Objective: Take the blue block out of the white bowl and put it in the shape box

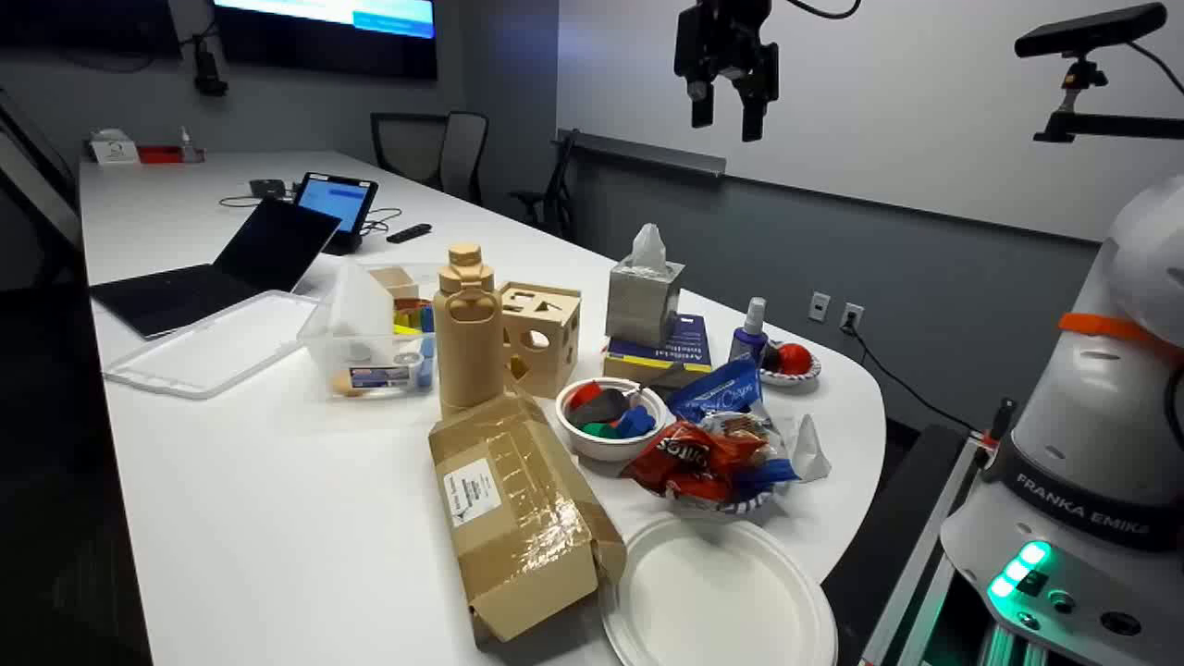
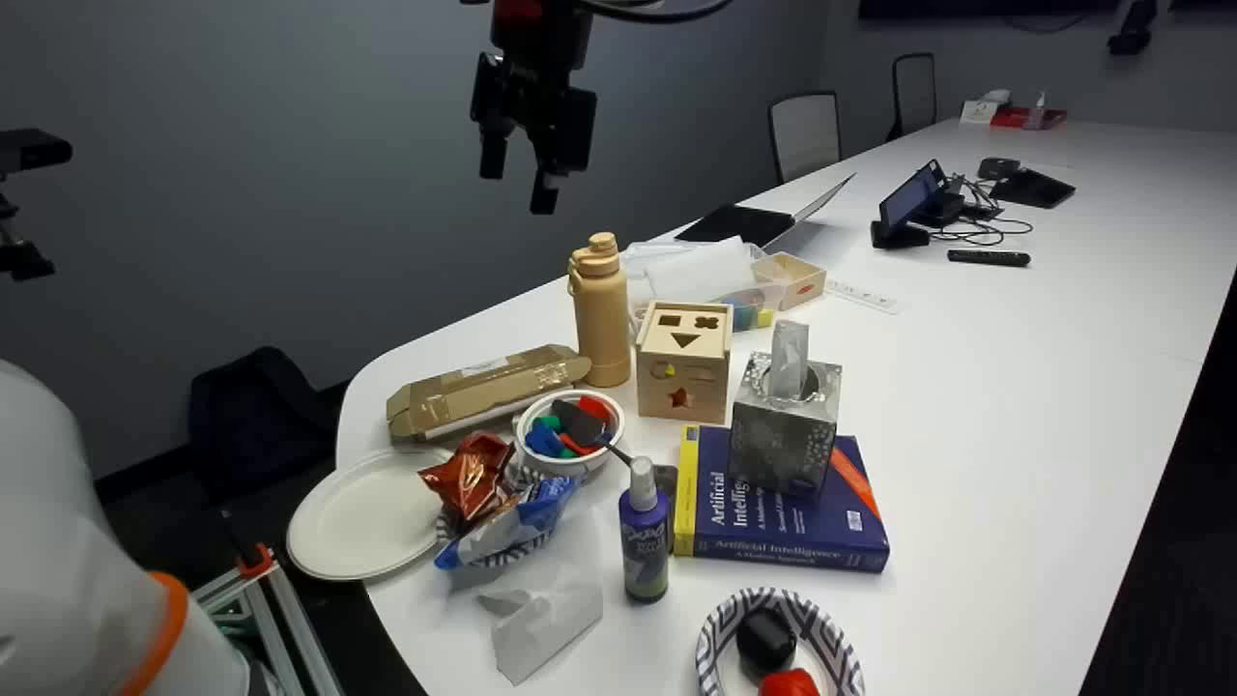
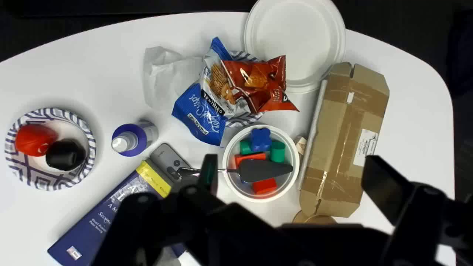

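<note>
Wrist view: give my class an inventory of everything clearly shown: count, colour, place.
white bowl: 1, white, middle
blue block: 1 clearly, blue, in bowl
other blocks: at least 4, red, green, in bowl
cake server: 1, black-silver, blade in bowl
flat plate: 1 visible, white, top
cardboard box: 1, brown, right of bowl
snack bags: 2, red, blue, upper middle
patterned plates: 2, blue-white, under bags, far left
small objects: 2, red, black, on left plate
napkin: 1, white, left of bags
spray bottle: 1, purple, left of bowl
clicker: 1, grey, beside book
book: 1, blue-yellow, lower left
flask: 1, tan, beside box
scrap: 1, pale, beside bowl
table: 1, white, under everything
hand: 1, black, bottom, open
</note>
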Robot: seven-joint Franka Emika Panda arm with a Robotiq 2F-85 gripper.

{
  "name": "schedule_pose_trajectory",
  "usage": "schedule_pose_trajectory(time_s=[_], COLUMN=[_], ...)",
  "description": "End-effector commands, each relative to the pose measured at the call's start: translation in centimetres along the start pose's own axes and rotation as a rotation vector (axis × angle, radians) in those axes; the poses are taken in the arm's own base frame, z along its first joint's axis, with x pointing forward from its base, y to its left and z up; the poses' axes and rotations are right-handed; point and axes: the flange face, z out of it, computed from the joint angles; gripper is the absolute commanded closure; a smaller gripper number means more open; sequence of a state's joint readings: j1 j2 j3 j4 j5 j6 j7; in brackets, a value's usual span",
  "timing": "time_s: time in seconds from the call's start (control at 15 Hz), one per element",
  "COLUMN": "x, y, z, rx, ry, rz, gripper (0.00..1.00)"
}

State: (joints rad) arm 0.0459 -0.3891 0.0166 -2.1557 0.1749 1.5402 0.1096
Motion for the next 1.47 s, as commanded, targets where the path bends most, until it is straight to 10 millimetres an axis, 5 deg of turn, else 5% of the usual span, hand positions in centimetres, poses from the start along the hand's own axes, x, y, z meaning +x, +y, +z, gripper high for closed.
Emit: schedule_pose_trajectory(time_s=[0.0, 0.33, 0.53, 1.0, 1.4], x=[0.0, 0.0, 0.0, 0.4, -1.1], y=[0.0, 0.0, 0.1, -0.3, -1.3], z=[-0.1, -0.1, 1.6, 7.5, 13.9], rx=[0.000, 0.000, 0.057, 0.174, 0.099], ry=[0.000, 0.001, 0.070, 0.260, 0.347], rz=[0.000, 0.000, 0.004, 0.021, -0.055], gripper=[0.00, 0.00, 0.00, 0.00, 0.00])
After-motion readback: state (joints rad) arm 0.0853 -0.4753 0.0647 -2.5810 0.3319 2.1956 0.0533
